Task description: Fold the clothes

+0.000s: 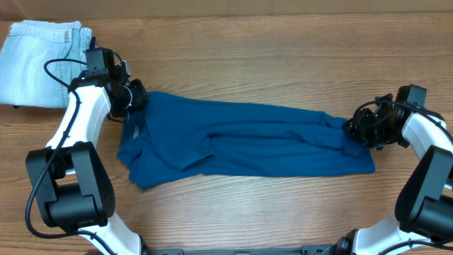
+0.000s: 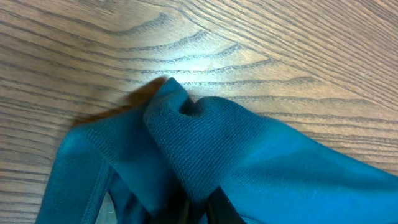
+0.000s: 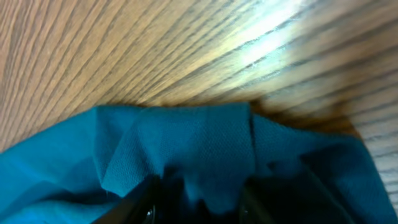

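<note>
Deep teal-blue knit polo shirt stretched out on the wooden surface, long axis running side to side, straight from one arm to the other. Collar end toward the left arm, hem end toward the right arm. Each arm right at its own end, neither nearer the middle. Left jaws narrow, pinched shut on a peak of fabric near the collar and shoulder, shown in the left wrist view as a ridge of knit rising out of the grip with bare wood beyond. Right jaws down on the hem corner, cloth bunched in folds across the gap between them. Impossible to tell from the right wrist view whether already clamped or only set around it. Pale light-blue denim jeans folded at the far left corner, just beyond the left arm, apart from the shirt and no part of the job. Judging from the lie: garment seemingly doubled lengthwise into a long band. Likely next, then, a shift of the right jaws to the far right corner to straighten the far edge, both ends staying apart. Worth confirming the right-hand grip first. Otherwise a risk of the hem slipping free and the band dragging crooked instead of straightening evenly.
</note>
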You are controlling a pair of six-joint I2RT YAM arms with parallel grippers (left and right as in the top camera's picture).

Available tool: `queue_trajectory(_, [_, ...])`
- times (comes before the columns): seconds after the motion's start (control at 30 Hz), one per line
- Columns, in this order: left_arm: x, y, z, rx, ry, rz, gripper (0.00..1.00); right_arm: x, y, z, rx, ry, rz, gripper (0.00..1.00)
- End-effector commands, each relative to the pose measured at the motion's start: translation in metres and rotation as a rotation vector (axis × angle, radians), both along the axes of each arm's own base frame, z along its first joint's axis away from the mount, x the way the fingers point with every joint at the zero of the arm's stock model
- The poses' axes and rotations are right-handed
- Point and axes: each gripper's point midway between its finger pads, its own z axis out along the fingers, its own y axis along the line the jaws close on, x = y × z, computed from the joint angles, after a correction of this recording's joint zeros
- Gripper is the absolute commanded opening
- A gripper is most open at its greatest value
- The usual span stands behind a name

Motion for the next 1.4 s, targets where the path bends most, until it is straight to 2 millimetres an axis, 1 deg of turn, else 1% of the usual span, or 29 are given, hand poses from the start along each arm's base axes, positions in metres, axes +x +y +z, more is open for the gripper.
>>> queue_trajectory(0.0, [0.006,0.001,0.004,-0.010,-0.013,0.013,0.09,-0.003,-0.010,-0.005,-0.051,0.018,-0.015,0.41])
queue_trajectory(0.07, [0.006,0.001,0.004,-0.010,-0.013,0.012,0.09,0.000,-0.007,-0.002,-0.016,-0.007,-0.015,0.41])
queue_trajectory(0.13, [0.006,0.001,0.004,-0.010,-0.013,0.013,0.09,0.004,-0.001,0.003,0.032,-0.037,-0.007,0.35])
queue_trajectory(0.2, [0.006,0.001,0.004,-0.010,-0.013,0.013,0.10,0.007,-0.001,0.004,0.034,-0.050,-0.007,0.21])
queue_trajectory(0.23, [0.006,0.001,0.004,-0.010,-0.013,0.012,0.10,0.010,-0.002,0.005,0.031,-0.059,-0.010,0.18])
queue_trajectory(0.3, [0.006,0.001,0.004,-0.011,-0.013,0.012,0.09,0.014,-0.006,0.006,0.018,-0.078,-0.019,0.15])
queue_trajectory(0.4, [0.007,0.001,0.004,-0.010,-0.014,0.013,0.10,0.024,-0.023,0.009,0.000,-0.116,-0.092,0.04])
queue_trajectory(0.47, [0.007,0.001,0.004,-0.010,-0.014,0.012,0.10,0.033,-0.034,0.014,-0.004,-0.160,-0.126,0.04])
queue_trajectory(0.7, [0.007,0.001,0.004,-0.010,-0.013,0.013,0.10,0.051,-0.043,0.024,-0.029,-0.260,-0.123,0.04])
queue_trajectory(0.73, [0.007,0.001,0.004,-0.010,-0.014,0.013,0.10,0.056,-0.045,0.027,-0.040,-0.285,-0.122,0.04])
queue_trajectory(0.9, [0.007,0.001,0.004,-0.010,-0.015,0.013,0.10,0.069,-0.056,0.034,-0.097,-0.345,-0.127,0.04])
queue_trajectory(1.0, [0.007,0.001,0.004,-0.010,-0.014,0.013,0.10,0.071,-0.068,0.033,-0.156,-0.348,-0.150,0.05])
queue_trajectory(1.03, [0.007,0.001,0.004,-0.010,-0.016,0.013,0.10,0.071,-0.070,0.033,-0.168,-0.347,-0.154,0.16])
queue_trajectory(1.07, [0.007,0.001,0.004,-0.010,-0.017,0.013,0.10,0.071,-0.072,0.033,-0.181,-0.344,-0.158,0.21])
queue_trajectory(1.1, [0.007,0.001,0.004,-0.010,-0.017,0.013,0.10,0.071,-0.074,0.033,-0.196,-0.347,-0.149,0.24])
queue_trajectory(1.13, [0.007,0.001,0.004,-0.010,-0.016,0.013,0.10,0.071,-0.075,0.033,-0.208,-0.351,-0.140,0.34])
queue_trajectory(1.17, [0.007,0.001,0.004,-0.010,-0.016,0.013,0.10,0.071,-0.077,0.032,-0.220,-0.347,-0.145,0.39])
queue_trajectory(1.27, [0.007,0.001,0.004,-0.010,-0.017,0.013,0.10,0.071,-0.079,0.033,-0.223,-0.348,-0.149,0.45])
queue_trajectory(1.33, [0.007,0.001,0.004,-0.010,-0.016,0.013,0.09,0.070,-0.078,0.033,-0.210,-0.347,-0.150,0.46])
queue_trajectory(1.37, [0.007,0.001,0.004,-0.010,-0.015,0.013,0.10,0.071,-0.063,0.039,-0.119,-0.364,-0.113,0.46])
